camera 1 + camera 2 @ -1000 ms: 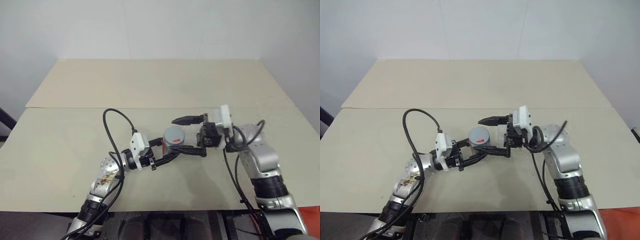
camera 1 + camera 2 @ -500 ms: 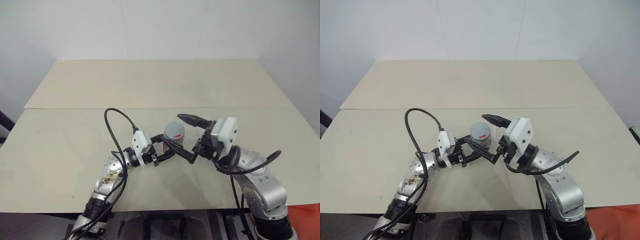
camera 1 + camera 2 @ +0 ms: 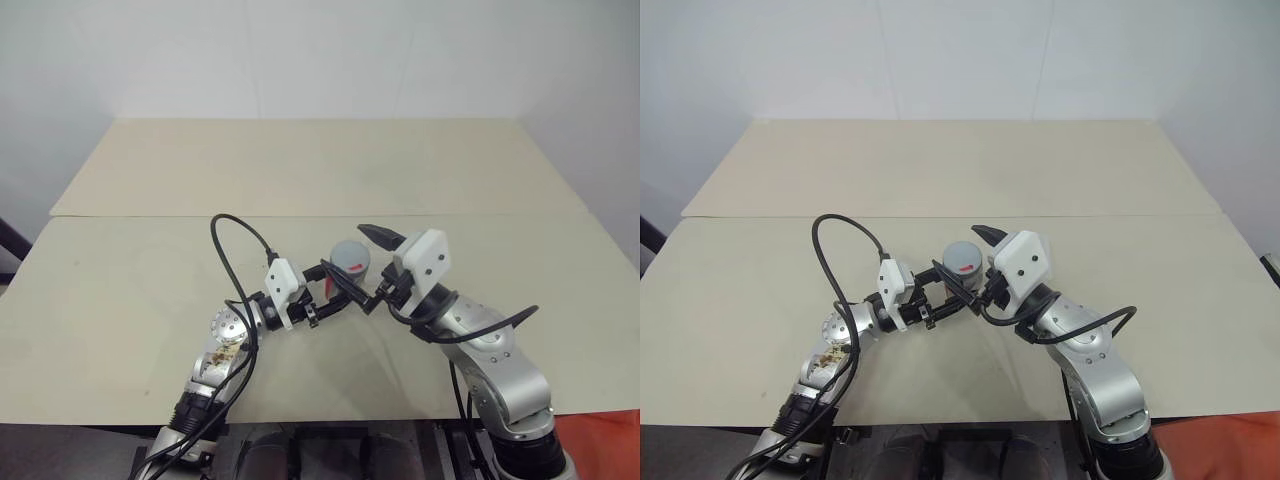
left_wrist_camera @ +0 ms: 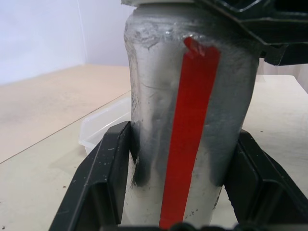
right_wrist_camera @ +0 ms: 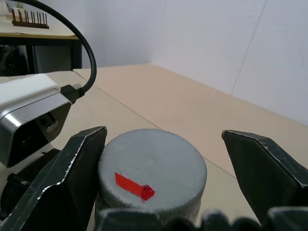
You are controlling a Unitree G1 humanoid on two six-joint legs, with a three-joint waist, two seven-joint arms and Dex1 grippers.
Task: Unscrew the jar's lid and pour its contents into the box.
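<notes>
Jar clamped, lid still on, box mostly hidden

Left pincer (image 3: 335,287) grips the jar (image 4: 185,120) above the beige tabletop (image 3: 120,290); right pincer (image 5: 168,192) gapes around the lid (image 5: 152,167). Only the box (image 4: 103,125) corner peeks behind; white wall (image 3: 300,50) beyond.

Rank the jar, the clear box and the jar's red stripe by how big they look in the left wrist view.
1. The jar, largest, though it sits very close to the camera, between the left gripper's fingers.
2. The red stripe on its side.
3. The box, smallest; just a corner shows behind the jar, so its true size is unsure.
</notes>
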